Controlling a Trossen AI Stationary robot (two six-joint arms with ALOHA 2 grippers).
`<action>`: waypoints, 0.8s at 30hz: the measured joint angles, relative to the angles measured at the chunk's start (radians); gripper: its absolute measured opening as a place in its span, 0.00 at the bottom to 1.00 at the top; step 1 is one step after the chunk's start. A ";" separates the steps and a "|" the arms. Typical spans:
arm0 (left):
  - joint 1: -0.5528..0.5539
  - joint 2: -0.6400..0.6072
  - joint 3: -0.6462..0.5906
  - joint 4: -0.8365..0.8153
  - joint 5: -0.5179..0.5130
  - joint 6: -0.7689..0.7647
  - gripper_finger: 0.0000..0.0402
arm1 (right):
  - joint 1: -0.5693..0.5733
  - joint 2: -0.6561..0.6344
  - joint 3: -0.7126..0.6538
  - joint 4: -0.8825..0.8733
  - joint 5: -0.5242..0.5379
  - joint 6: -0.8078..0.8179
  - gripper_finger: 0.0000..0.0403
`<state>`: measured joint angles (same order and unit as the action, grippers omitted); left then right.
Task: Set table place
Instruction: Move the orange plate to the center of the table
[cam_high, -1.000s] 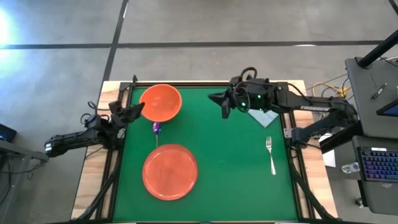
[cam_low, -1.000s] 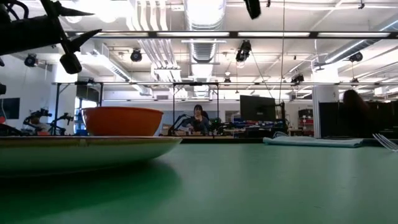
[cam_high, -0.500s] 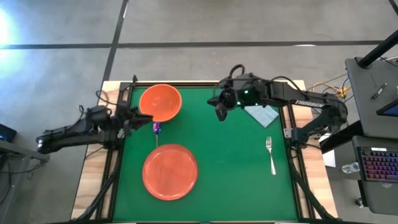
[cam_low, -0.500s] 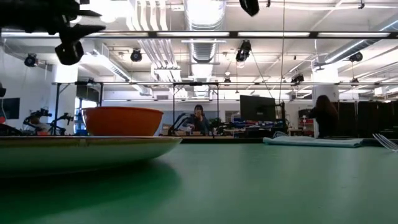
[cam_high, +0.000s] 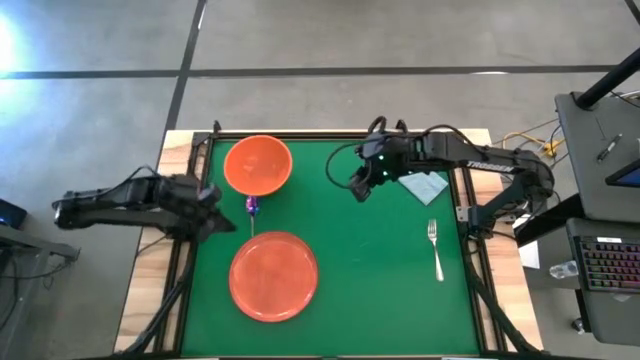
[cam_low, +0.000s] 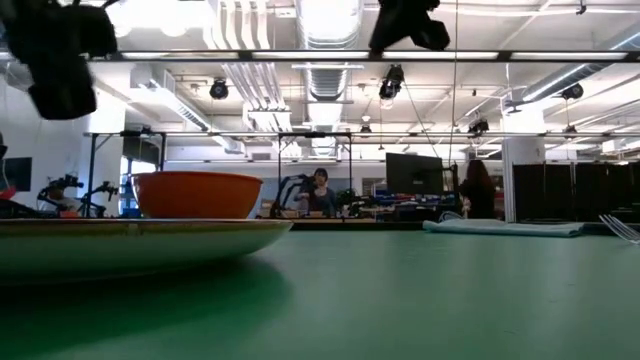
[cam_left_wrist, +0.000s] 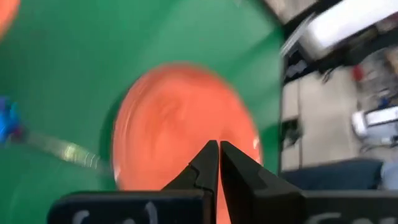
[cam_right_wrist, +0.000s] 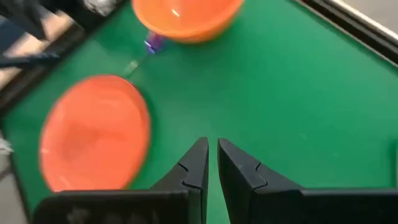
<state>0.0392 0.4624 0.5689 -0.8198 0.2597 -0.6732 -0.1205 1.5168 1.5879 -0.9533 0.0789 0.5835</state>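
Note:
The orange bowl (cam_high: 258, 165) stands at the far left of the green table (cam_high: 380, 290). The flat orange plate (cam_high: 274, 276) lies nearer. Between them lies the purple-ended spoon (cam_high: 251, 206). The silver fork (cam_high: 435, 249) lies at the right. My left gripper (cam_high: 224, 220) is shut and empty. It hovers over the table's left edge, beside the spoon, and points at the plate (cam_left_wrist: 186, 124). My right gripper (cam_high: 358, 188) is slightly open and empty, raised over the far middle, right of the bowl (cam_right_wrist: 186, 15).
A pale folded cloth (cam_high: 424, 185) lies at the far right, under my right arm. The black rail frame (cam_high: 190, 250) runs around the table. In the low view, people stand in the room beyond the table. Bare green top lies between the plate and the fork.
My left gripper has shut on nothing. It has drawn back from beside the bowl toward the near edge and turned toward the plate. My right gripper has drifted a little toward the near edge, still raised.

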 joint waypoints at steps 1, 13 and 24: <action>-0.031 0.005 -0.001 -0.035 -0.031 -0.003 0.00 | 0.000 0.001 -0.008 -0.012 0.001 0.000 0.07; -0.402 0.092 -0.004 -0.187 -0.208 -0.104 0.00 | 0.043 0.001 -0.172 -0.014 0.001 0.119 0.07; -0.643 0.320 -0.053 -0.187 -0.231 -0.135 0.00 | 0.064 0.001 -0.274 0.130 0.001 0.161 0.07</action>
<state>-0.6042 0.7820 0.5156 -1.0064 0.0284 -0.8078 -0.0570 1.5173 1.3134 -0.8237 0.0795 0.7443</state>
